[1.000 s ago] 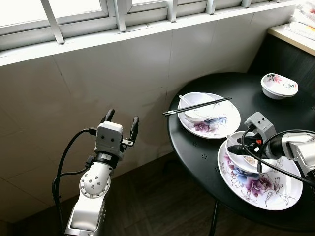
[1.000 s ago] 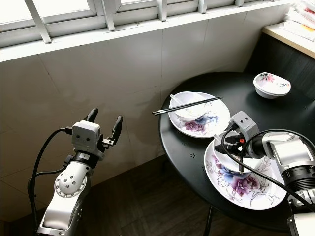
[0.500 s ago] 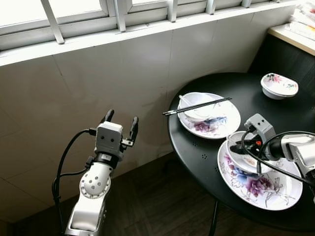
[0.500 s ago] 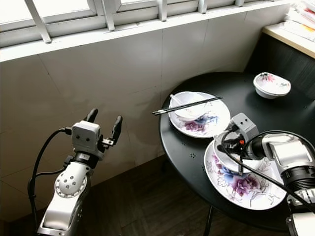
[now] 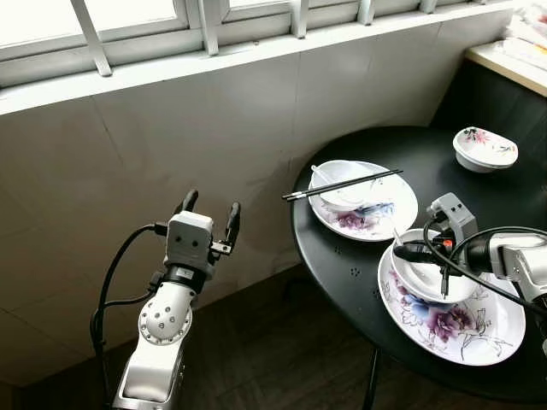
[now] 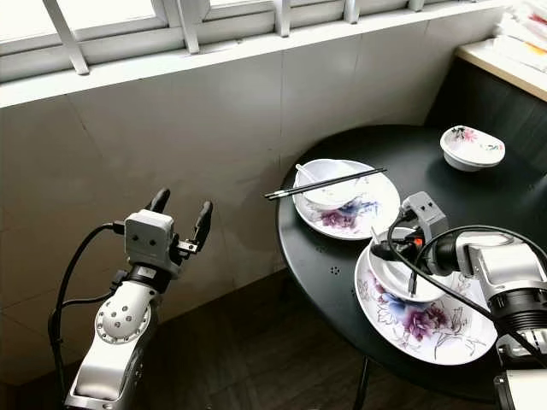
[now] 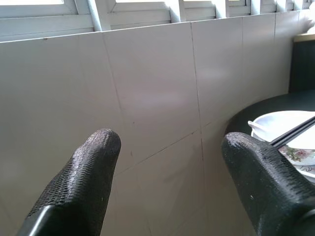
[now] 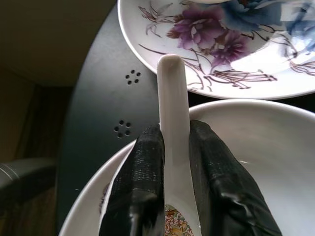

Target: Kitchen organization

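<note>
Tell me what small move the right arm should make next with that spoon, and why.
Probably lift it straight up a little. The right tool is shut on the white spoon, whose handle sticks out over the rim of the bowl sitting on the near floral plate. Rising first should avoid dragging against the bowl.

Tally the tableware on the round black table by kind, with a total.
Floral plates: 2
Bowls: 3
White spoons: 2
Pairs of black chopsticks: 1
Total: 8
</note>
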You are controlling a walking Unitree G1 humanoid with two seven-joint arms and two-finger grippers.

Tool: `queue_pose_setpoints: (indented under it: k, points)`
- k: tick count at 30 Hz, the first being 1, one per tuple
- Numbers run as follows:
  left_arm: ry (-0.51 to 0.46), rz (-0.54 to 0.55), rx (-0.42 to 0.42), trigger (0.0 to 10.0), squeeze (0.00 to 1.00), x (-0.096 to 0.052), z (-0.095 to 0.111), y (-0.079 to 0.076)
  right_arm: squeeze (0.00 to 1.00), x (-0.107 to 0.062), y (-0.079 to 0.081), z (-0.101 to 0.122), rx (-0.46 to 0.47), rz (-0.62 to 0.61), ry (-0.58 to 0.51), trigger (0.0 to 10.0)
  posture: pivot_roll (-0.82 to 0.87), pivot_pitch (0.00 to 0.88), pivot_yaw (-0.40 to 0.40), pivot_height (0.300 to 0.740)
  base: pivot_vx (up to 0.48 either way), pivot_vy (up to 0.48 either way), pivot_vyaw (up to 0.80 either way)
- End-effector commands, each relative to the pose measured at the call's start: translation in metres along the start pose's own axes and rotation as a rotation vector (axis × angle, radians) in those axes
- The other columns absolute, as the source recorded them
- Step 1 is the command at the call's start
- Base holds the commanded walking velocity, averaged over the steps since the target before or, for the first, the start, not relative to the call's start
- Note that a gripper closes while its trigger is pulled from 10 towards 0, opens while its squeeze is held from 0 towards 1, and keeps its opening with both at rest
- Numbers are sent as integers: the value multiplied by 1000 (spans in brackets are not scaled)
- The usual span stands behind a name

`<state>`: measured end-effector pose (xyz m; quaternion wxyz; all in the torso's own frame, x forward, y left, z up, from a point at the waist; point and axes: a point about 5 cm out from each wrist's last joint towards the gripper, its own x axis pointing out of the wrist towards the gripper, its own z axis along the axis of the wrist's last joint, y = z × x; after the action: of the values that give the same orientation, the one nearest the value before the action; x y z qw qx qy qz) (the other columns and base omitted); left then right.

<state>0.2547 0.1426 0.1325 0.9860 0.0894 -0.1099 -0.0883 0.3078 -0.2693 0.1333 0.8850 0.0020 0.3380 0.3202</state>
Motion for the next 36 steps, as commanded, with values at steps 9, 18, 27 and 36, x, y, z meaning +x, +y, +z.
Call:
queue_pose_setpoints:
  k: [9, 18, 27, 36]
  points:
    - [4, -4, 10, 10000, 0, 0, 1, 0, 0, -8, 11, 17, -23, 45, -139, 0, -38, 39, -25, 740, 0, 0, 0]
    - [6, -7, 10, 10000, 0, 0, 0, 0, 0, -17, 24, 32, -289, -65, -112, 0, -44, 38, -22, 740, 0, 0, 0]
    - [4, -3, 7, 10000, 0, 1, 0, 0, 0, -32, 40, 81, -355, -112, -385, 0, -46, 34, -23, 740, 0, 0, 0]
    - [6, 24, -3, 10000, 0, 0, 0, 5, 0, -33, 65, 114, -615, -308, -637, 0, -40, 35, -26, 740, 0, 0, 0]
